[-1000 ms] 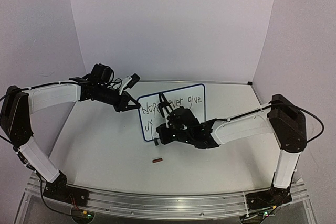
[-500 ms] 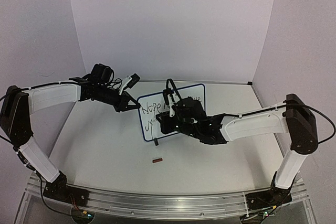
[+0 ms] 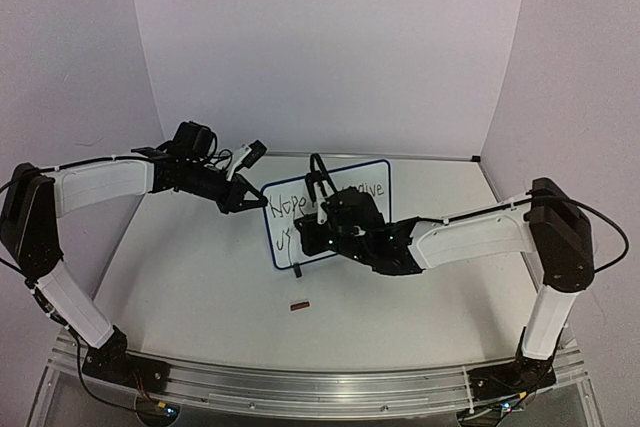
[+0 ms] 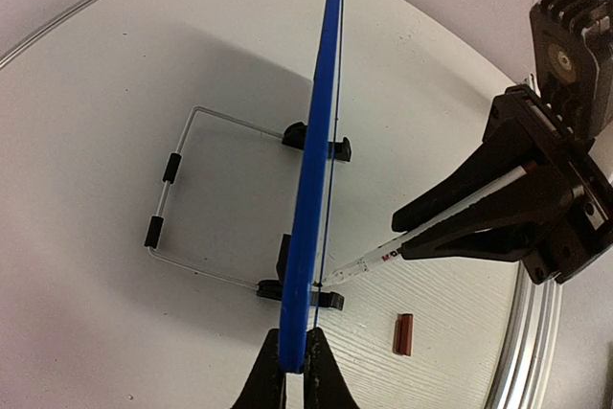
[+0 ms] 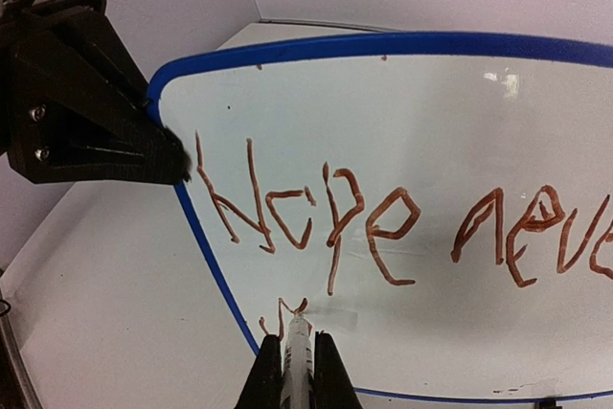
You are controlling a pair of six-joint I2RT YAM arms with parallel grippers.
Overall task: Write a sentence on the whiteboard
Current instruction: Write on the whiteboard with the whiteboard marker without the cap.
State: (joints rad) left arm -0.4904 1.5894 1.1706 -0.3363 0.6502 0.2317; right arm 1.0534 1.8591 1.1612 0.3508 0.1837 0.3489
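Note:
The whiteboard stands upright on the table, blue-framed; the left wrist view shows it edge-on. My left gripper is shut on its left frame edge. My right gripper is shut on a white marker, whose tip touches the board's lower left. The sentence is in reddish-brown strokes; "Nope neve" shows in the right wrist view. A few short strokes of a second line sit at the marker tip. In the top view my right arm hides the middle of the writing.
A small red-brown marker cap lies on the table in front of the board; it also shows in the left wrist view. A wire stand and black feet prop the board. The table's metal rim is nearby.
My right gripper with the marker has moved up and left over the board's lower left part, and that arm's elbow has risen. The left gripper and the board have stayed put.

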